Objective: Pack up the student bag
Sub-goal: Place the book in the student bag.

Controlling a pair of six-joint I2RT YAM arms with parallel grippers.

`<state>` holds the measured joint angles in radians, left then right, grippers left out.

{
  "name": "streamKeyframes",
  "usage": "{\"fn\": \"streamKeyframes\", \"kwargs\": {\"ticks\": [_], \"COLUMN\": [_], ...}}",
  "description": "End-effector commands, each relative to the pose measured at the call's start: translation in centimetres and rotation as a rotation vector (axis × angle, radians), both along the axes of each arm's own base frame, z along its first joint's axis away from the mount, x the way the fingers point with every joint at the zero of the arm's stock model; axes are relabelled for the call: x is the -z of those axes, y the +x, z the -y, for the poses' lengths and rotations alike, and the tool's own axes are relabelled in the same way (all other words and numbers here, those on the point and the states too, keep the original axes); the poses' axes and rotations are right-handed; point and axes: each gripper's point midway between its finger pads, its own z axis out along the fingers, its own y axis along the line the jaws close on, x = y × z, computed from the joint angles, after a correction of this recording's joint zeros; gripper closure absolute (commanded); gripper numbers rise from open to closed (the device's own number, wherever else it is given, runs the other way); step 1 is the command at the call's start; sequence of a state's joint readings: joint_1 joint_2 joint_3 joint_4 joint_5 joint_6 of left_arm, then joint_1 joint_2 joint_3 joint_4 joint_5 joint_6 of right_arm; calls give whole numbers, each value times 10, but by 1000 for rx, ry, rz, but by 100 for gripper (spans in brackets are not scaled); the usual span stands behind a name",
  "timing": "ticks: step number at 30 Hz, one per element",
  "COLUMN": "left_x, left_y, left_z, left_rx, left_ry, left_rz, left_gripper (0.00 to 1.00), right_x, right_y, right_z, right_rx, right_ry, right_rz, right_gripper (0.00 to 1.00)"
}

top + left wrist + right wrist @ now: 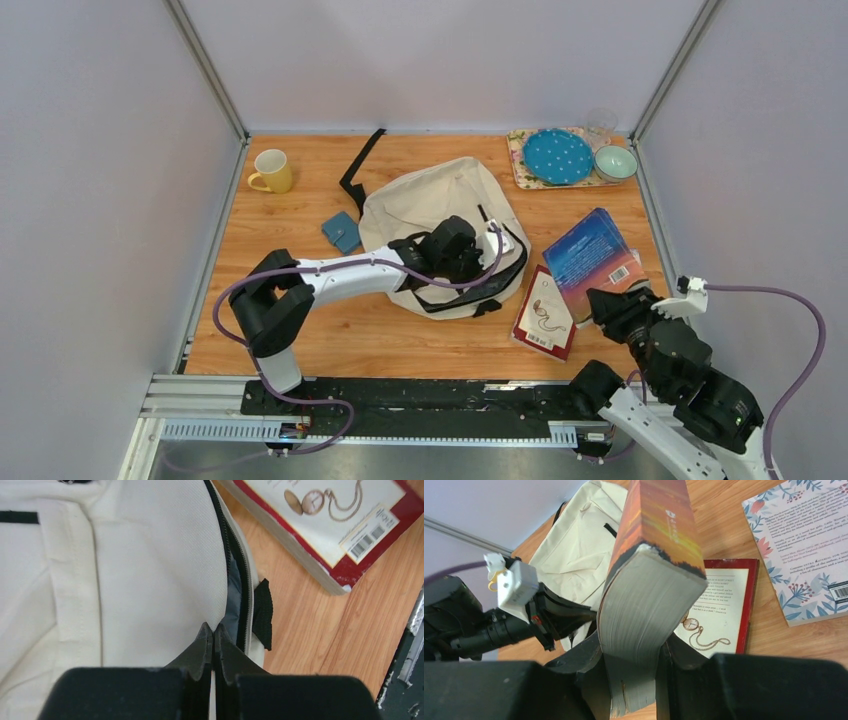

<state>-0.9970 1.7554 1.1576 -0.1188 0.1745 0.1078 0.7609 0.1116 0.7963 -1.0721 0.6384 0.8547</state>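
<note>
Student bag [430,205]: lies flat at the centre of the tabletop [380,335], with a black strap [360,165] trailing off toward 11 o'clock.
Bag opening: the zip along the bag's 4 o'clock edge stands parted, and only grey lining shows in the gap (the left wrist view sees no deeper).
Left gripper [213,632]: jaws pressed together, tips at the rim of the cream fabric right beside the parted zip. Whether any fabric is pinched between them cannot be told.
Right gripper [633,640]: clamped on a thick book [651,580] with an orange spine. It is held clear of the tabletop at 3 o'clock from the bag, page block toward the wrist camera.
Red book [545,315]: flat on the tabletop at 4 o'clock from the bag, just beside its edge, pocket-watch picture facing up.
Floral book [796,550]: flat on the wood beside the red book, barcode side up.
Tray [522,165]: at 1 o'clock from the bag, in the far right corner. It carries a blue dotted plate [557,157] and a pale green bowl [615,162].
Glass [601,122]: at the tray's far edge (on it or just behind it, unclear).
Yellow mug [272,170]: upright at 10 o'clock, well apart from the bag.
Blue pouch [342,232]: at 9 o'clock, just beside the bag.
</note>
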Motion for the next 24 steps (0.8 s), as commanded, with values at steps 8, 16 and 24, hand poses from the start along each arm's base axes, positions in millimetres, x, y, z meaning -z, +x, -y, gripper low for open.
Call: {"fn": "streamKeyframes", "kwargs": {"ticks": [8,16,24], "left_x": [-135,-200,-223], "left_y": [75,108,77], "left_z": [-17,-23,-21], "left_rx": [-226,-364,-221], "left_ry": [-277,-402,-503], "left_rz": [126,257,316], "left_gripper": [100,100,100], "right_x": [-60,-63,-62], "right_y": [-27,-40,-10], "right_z": [-35,-70,-106], "right_rx": [-211,-347,-376], "right_ry": [360,602,771], "right_rz": [123,54,96], "right_gripper": [100,100,100]}}
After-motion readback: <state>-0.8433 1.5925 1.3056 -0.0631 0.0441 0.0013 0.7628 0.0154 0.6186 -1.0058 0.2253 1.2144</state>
